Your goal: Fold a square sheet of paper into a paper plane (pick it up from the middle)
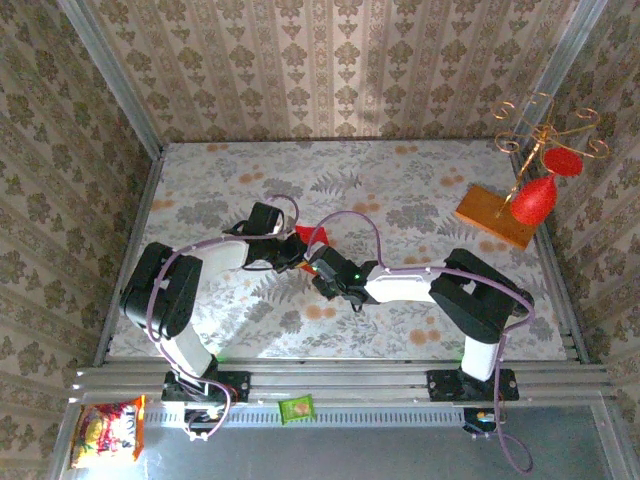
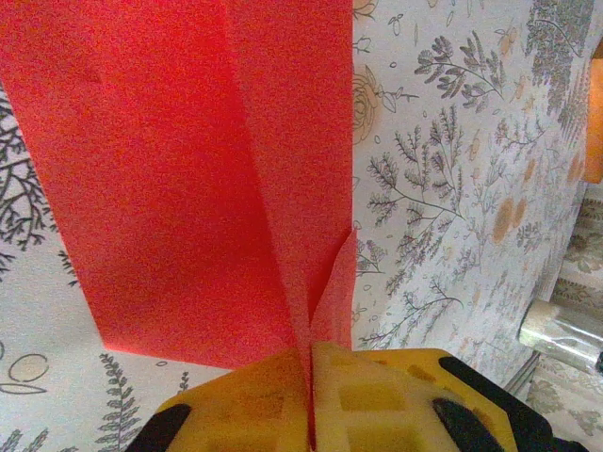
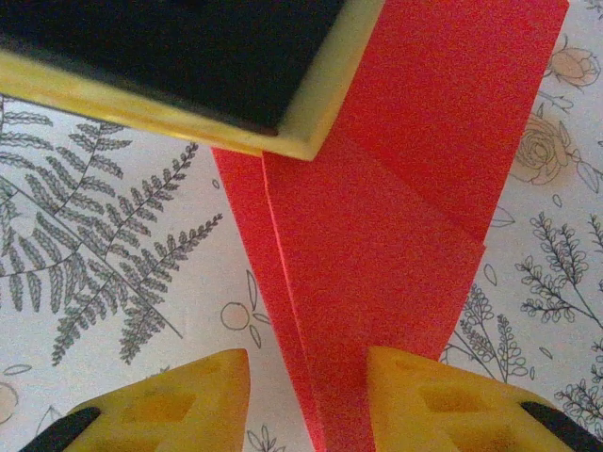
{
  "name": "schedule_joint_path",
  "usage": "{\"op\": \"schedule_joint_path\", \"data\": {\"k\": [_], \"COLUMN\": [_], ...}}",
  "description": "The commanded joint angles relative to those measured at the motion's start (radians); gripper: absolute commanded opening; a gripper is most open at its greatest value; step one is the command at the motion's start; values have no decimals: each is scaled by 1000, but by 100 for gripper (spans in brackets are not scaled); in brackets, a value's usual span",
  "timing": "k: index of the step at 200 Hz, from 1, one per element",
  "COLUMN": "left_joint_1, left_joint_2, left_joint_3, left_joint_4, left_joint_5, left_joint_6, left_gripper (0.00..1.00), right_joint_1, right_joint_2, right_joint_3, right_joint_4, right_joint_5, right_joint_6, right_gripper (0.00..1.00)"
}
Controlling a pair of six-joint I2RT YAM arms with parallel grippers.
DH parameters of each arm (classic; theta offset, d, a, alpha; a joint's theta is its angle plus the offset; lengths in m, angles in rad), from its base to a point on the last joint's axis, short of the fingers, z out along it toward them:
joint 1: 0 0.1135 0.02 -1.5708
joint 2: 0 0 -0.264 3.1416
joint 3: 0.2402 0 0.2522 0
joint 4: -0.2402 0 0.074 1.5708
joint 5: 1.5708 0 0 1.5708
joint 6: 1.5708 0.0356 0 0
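The square sheet of paper (image 1: 303, 235) is a bright red folded shape with a centre crease, narrowing to a point, held just above the flowered table near its middle. My left gripper (image 2: 311, 353) is shut on the paper (image 2: 188, 169), pinching its raised crease between the yellow fingers. In the right wrist view the paper (image 3: 396, 235) runs down between the fingers of my right gripper (image 3: 309, 377). Those jaws stand apart: the right finger touches the paper, and a gap shows on the left side. The left gripper's finger (image 3: 170, 56) crosses the top of that view. Both grippers meet at the paper (image 1: 303, 250).
An orange-brown wooden board (image 1: 497, 215) lies at the back right, with a red goblet-shaped ornament (image 1: 533, 200) hanging from a wire stand (image 1: 545, 125). Papered walls close in the table on three sides. A snack packet (image 1: 107, 432) and a green packet (image 1: 296, 408) lie below the rail.
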Motion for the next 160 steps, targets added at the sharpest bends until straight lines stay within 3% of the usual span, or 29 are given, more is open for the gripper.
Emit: {"op": "schedule_joint_path", "data": {"k": [1, 160], "left_joint_1": [2, 22], "left_joint_2": [-8, -12], "left_joint_3": [30, 39], "left_joint_4": [-21, -40], "left_joint_5": [22, 29], "left_joint_6": [-17, -16], "left_gripper": [9, 15], "right_joint_1": [2, 0], "right_joint_2": [27, 15], "right_joint_3": [15, 10], "right_joint_4": [19, 16], "right_joint_5": [51, 91], "right_joint_6": [-7, -7], "right_gripper": [38, 21]}}
